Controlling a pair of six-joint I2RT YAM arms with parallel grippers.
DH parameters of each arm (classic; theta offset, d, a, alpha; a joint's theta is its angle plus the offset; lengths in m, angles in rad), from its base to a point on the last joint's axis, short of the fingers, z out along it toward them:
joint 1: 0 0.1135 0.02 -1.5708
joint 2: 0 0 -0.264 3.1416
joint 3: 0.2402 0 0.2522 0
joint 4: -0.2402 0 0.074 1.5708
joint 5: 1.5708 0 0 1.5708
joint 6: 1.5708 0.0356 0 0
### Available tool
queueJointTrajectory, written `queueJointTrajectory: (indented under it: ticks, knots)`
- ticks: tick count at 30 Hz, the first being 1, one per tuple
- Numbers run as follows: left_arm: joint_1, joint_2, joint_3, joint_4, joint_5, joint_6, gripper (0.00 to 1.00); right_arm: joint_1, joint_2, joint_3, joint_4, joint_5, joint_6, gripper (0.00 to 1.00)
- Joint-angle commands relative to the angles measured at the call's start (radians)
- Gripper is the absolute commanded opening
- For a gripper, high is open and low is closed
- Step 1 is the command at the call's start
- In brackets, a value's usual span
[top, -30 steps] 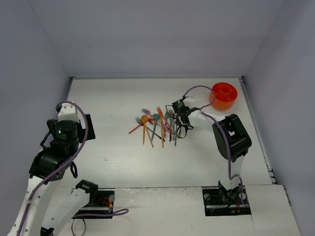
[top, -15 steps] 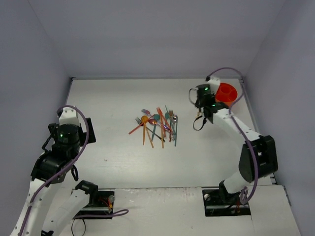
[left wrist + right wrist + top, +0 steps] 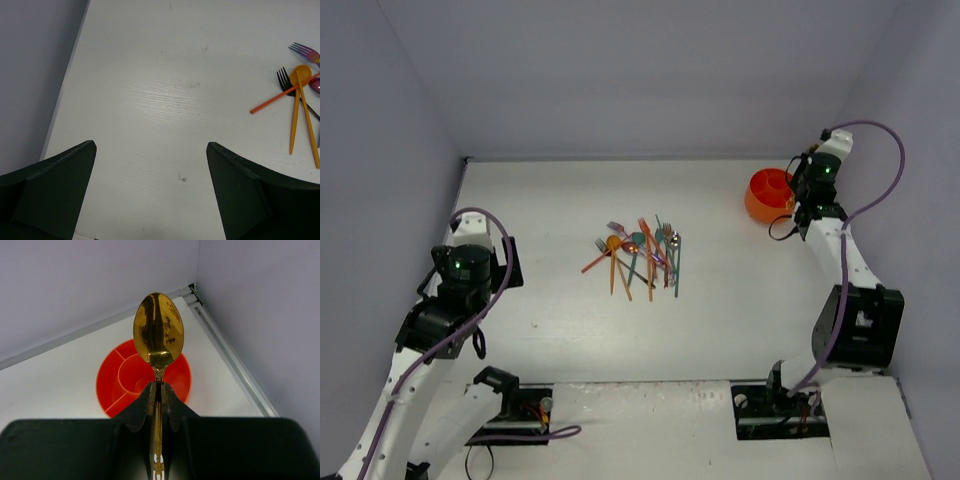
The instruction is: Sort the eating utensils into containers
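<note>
Your right gripper (image 3: 159,388) clamps a gold spoon (image 3: 158,330) near the orange cup (image 3: 181,377); left gripper (image 3: 150,144) gapes, utensil pile (image 3: 640,255) unsorted.

You have bright, even overhead light: the desk (image 3: 740,300) reads almost washed white, shadows under the utensils (image 3: 640,255) faint. The gold spoon (image 3: 158,330) throws sharp reflections; the walls (image 3: 620,80) fall off dimmer, greyish-purple.
</note>
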Motion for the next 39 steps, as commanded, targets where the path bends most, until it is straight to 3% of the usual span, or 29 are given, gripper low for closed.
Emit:
queueJointTrajectory:
  ticks: [1, 24, 39]
  knots:
    - [-0.002, 0.035, 0.018, 0.058, 0.014, -0.014, 0.91, -0.039, 0.055, 0.067, 0.213, -0.128, -0.068, 0.0]
    - [-0.001, 0.071, 0.004, 0.1, 0.011, -0.042, 0.91, -0.11, 0.389, 0.189, 0.509, -0.15, -0.05, 0.0]
    - [-0.001, 0.074, -0.003, 0.096, 0.077, -0.058, 0.91, -0.115, 0.438, 0.089, 0.616, -0.15, -0.025, 0.0]
